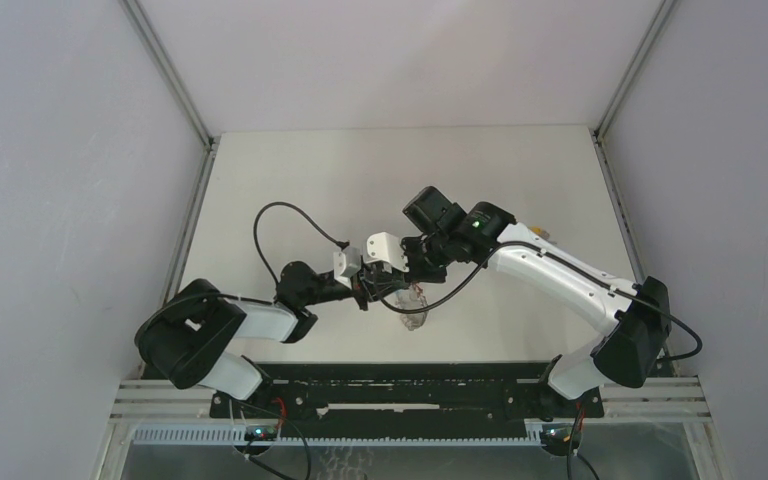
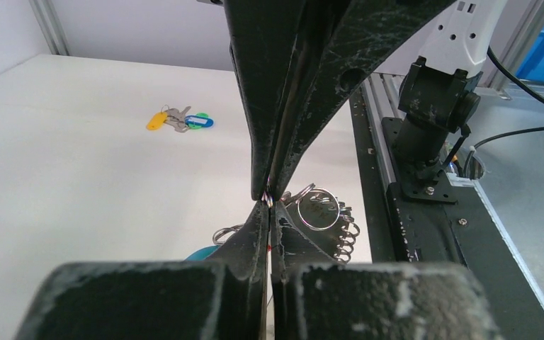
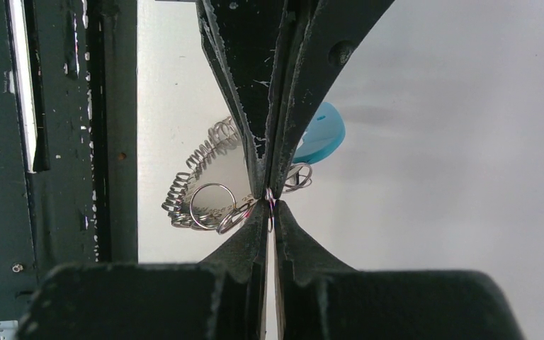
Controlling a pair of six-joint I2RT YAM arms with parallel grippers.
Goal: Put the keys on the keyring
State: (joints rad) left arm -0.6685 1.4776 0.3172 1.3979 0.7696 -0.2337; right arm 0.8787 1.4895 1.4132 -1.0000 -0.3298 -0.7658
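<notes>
Keyring (image 2: pixel 319 210) w/ blue tab (image 3: pixel 321 133): near the table's (image 1: pixel 290 180) front edge, mid-width. Left gripper (image 2: pixel 268 206) & right gripper (image 3: pixel 269 204) meet tip to tip, each pressed together on a bit of its wire. Keys (image 2: pixel 181 120): farther back twd right edge, loose. Judged: none threaded yet.

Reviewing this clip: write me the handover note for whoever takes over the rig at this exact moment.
Left pincer: shut, tips pinching a thin ring of the keyring.
Right pincer: shut, tip to tip with the left, apparently on the same ring.
Keyring: split rings, coil and blue tab bunched at the tips, near the table's front rail.
Keys: yellow and blue heads, lying together on the table, well apart from both pincers.
Done: ring gripped from both sides.
Left: no key is on it yet; fetch and thread them.
</notes>
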